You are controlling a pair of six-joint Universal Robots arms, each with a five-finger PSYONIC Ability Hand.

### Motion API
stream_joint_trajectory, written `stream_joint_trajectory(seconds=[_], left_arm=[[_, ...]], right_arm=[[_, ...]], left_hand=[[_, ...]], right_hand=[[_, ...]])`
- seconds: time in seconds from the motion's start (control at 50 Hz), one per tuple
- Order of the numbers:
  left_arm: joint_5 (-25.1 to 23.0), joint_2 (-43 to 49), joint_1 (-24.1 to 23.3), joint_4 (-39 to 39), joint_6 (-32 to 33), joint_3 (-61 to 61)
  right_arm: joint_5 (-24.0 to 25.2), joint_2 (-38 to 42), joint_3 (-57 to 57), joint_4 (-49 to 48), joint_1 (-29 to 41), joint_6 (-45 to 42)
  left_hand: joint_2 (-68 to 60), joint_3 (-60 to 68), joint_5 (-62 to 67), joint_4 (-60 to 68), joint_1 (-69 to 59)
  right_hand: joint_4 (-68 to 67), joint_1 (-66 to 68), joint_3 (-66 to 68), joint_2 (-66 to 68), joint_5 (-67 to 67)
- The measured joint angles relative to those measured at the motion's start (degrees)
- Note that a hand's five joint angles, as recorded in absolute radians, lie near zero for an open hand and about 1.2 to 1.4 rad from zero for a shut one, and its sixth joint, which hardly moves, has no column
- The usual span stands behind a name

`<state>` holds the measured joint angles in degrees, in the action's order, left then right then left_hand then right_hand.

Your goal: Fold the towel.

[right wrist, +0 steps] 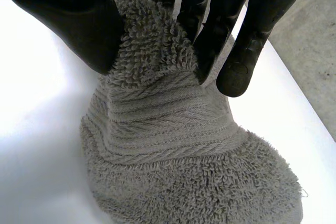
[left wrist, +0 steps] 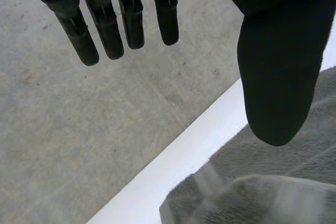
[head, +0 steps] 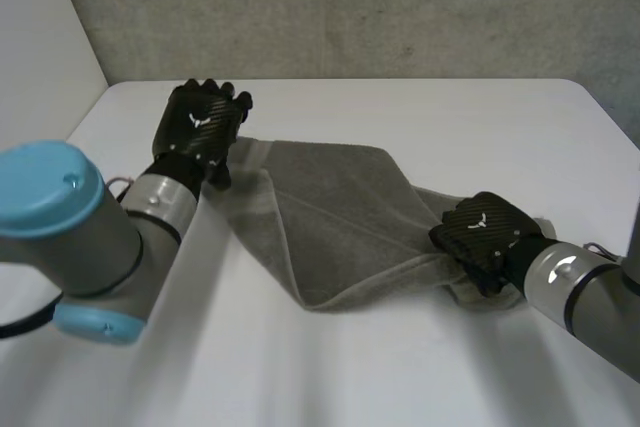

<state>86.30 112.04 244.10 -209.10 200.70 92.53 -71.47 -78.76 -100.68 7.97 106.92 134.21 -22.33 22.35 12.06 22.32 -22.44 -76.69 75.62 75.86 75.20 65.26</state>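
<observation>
We are looking at the towel (head: 330, 217), which is lying on the desk (head: 450, 117) in a rumpled slant. One end is by the left robot hand (head: 203, 125) and the other is under the right robot hand (head: 483, 235).

The left robot hand is sitting at the towel's far corner. In its wrist view its fingers (left wrist: 107, 30) are hanging straight and apart from the thumb, so it is released and grasping nothing. The towel's edge (left wrist: 252, 198) is lying under the thumb, and the wall (left wrist: 79, 129) is showing past the fingertips. We cannot tell whether this robot hand is touching the cloth.

In the right wrist view the fingers (right wrist: 210, 30) and thumb are pinching a bunched ridge of terry between them, so the right robot hand is grasping the towel. The rest of the cloth is spreading over the desk below its palm.

We are judging the folding as begun but far from done. The cloth seems to be lapping over itself along a slanting line between the robot hands. Its edges are not matching, though, and the end under the right robot hand is gathering into a lump instead of lying flat.

What is remaining, as we are reading it, is to square the corners, bring one end cleanly over the other and smooth the layers down.
</observation>
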Motion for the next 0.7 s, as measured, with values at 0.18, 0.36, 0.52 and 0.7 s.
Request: stream_joint_trajectory(seconds=[0.18,0.36,0.52,0.7], left_arm=[[-8.4,12.1,2.2,8.2,4.4,-13.8],[-14.2,22.6,3.3,20.7,12.7,-26.8],[-15.7,28.4,3.6,23.4,16.1,-34.0],[-16.0,32.4,3.4,29.0,18.3,-39.9]], right_arm=[[4.7,-2.2,-2.6,0.1,-4.1,-1.0],[5.7,-2.4,-4.5,-0.1,-5.2,-0.3],[5.6,-2.1,-5.9,-1.2,-5.4,-0.2],[5.6,-1.6,-6.7,-2.2,-5.4,-0.2]], left_hand=[[-0.1,0.1,0.4,0.1,-0.1],[-0.4,0.3,0.8,0.3,-0.2],[-1.6,1.5,2.0,1.5,-1.4],[-8.8,8.8,8.9,8.7,-8.7]], right_hand=[[0.0,0.0,0.0,0.0,0.0],[0.0,0.0,0.0,0.0,0.0],[0.0,0.0,0.0,0.0,0.0],[0.0,0.0,0.0,0.0,0.0]])
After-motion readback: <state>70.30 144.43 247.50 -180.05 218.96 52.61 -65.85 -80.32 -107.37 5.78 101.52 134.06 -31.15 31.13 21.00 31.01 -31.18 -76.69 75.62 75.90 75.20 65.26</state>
